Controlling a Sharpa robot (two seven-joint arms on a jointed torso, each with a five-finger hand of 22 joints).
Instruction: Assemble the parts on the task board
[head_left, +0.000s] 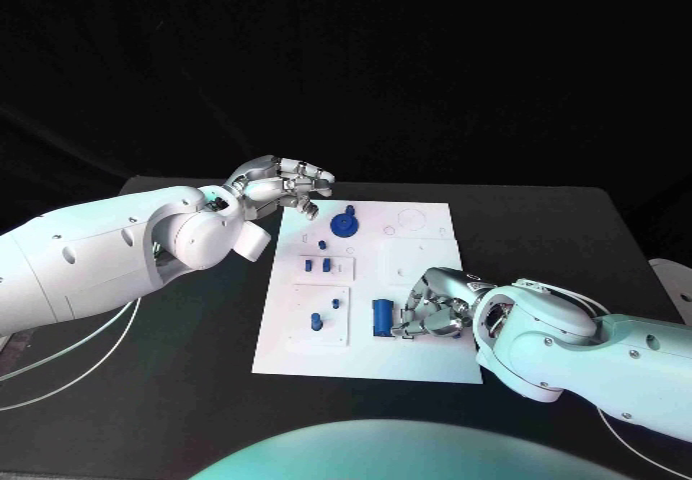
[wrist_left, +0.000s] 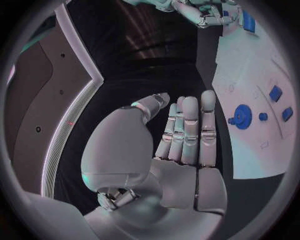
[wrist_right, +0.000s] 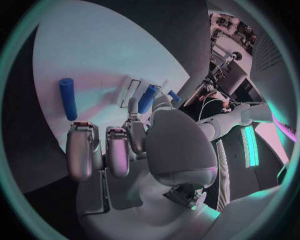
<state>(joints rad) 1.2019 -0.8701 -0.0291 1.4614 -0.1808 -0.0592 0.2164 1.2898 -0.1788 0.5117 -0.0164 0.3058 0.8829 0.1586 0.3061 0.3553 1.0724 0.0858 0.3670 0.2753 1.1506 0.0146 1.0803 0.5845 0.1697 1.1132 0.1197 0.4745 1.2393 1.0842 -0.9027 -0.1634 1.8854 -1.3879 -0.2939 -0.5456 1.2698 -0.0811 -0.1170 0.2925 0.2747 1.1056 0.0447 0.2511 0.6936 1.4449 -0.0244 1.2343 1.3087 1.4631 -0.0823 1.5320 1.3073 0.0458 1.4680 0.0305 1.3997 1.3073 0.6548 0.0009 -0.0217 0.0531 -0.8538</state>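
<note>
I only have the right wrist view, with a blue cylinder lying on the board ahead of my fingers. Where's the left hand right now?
Observer: In the head view, the left hand is at the far left corner of the task board.
Operator: Is it holding a part?
Observer: No. The left wrist view shows its fingers straight and its palm bare.
Operator: Which part is nearest to it?
Observer: A round blue part on the board, just inward of that corner.
</note>
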